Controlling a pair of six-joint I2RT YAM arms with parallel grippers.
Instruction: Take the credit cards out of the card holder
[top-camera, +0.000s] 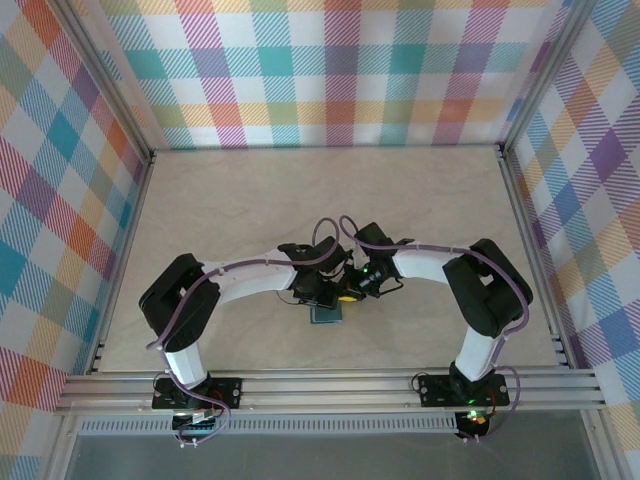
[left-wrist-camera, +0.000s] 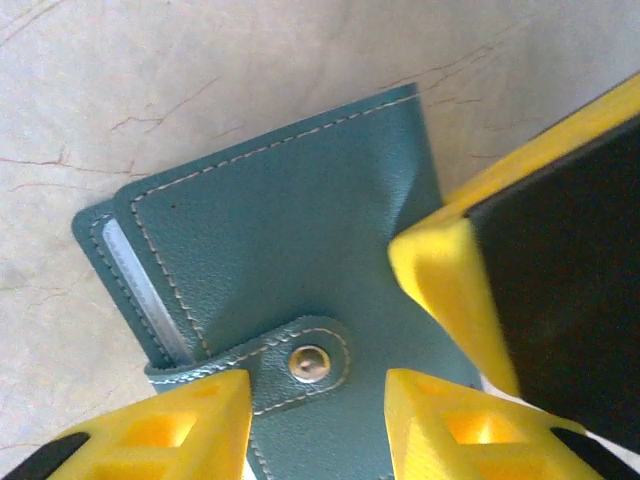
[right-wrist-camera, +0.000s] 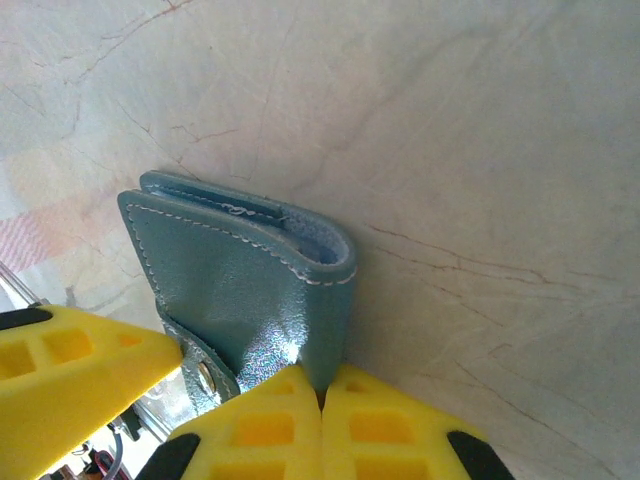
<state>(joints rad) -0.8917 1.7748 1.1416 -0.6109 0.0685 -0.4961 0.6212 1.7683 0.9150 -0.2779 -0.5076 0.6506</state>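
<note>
Right wrist shows the right end effector (right-wrist-camera: 321, 398) pinching the card holder (right-wrist-camera: 235, 285).

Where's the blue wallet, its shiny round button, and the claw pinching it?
card holder (left-wrist-camera: 290, 220): left wrist view, on its teal outer flap.
snap (left-wrist-camera: 309, 363): left wrist view, on the metal stud's middle.
right claw (right-wrist-camera: 321, 388): right wrist view, where its yellow fingertips meet.

Mid-frame in the top view is jammed: left gripper (top-camera: 322, 297) & right gripper (top-camera: 352, 288) sit nose to nose over the card holder (top-camera: 327, 316), no gap btwn them. Table (top-camera: 330, 190) across the whole upper half is wide open. Lower left & lower right are pinched by left arm (top-camera: 185, 305) & right arm (top-camera: 490, 290).
</note>
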